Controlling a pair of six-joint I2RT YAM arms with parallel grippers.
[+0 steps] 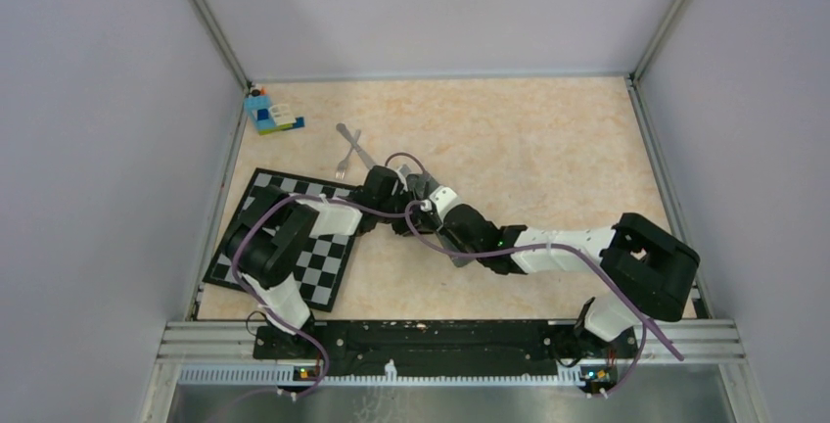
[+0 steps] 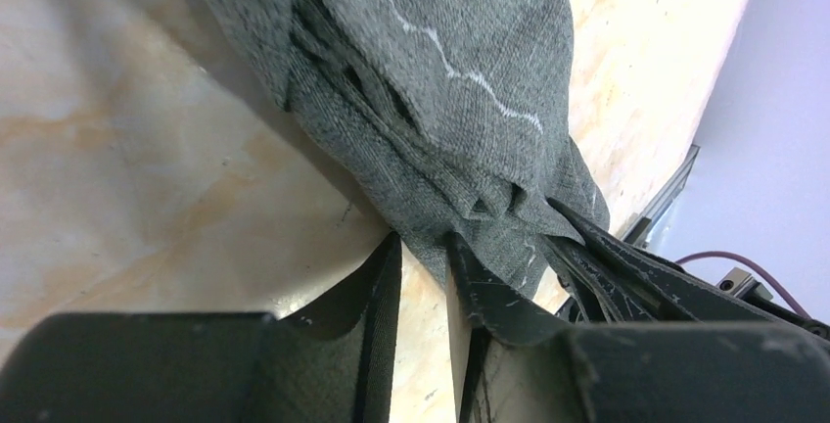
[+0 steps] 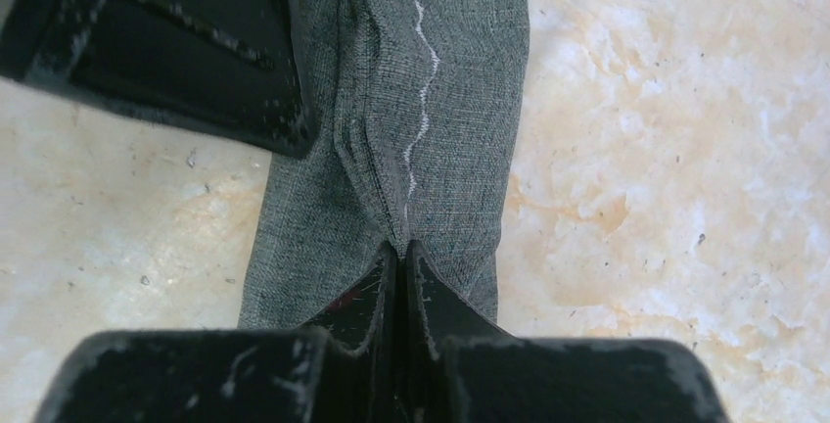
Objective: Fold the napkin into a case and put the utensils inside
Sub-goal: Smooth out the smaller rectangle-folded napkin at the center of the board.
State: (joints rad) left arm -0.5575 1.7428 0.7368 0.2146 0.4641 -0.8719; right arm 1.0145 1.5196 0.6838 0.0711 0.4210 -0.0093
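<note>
The dark grey napkin (image 2: 431,80) is bunched into a narrow strip with a stitched hem, lying on the beige table under both grippers. My left gripper (image 2: 423,243) is nearly closed, its tips slightly apart at the edge of the cloth. My right gripper (image 3: 403,245) is shut on a fold at the hem line of the napkin (image 3: 431,70). In the top view the two grippers meet, left (image 1: 390,200) and right (image 1: 411,206), and hide the cloth. The silver fork (image 1: 345,164) and knife (image 1: 345,134) lie crossed just beyond them.
A black-and-white checkered mat (image 1: 323,266) lies at the left under the left arm. A blue toy-brick block (image 1: 269,112) stands in the far left corner. Grey walls close in the table on three sides.
</note>
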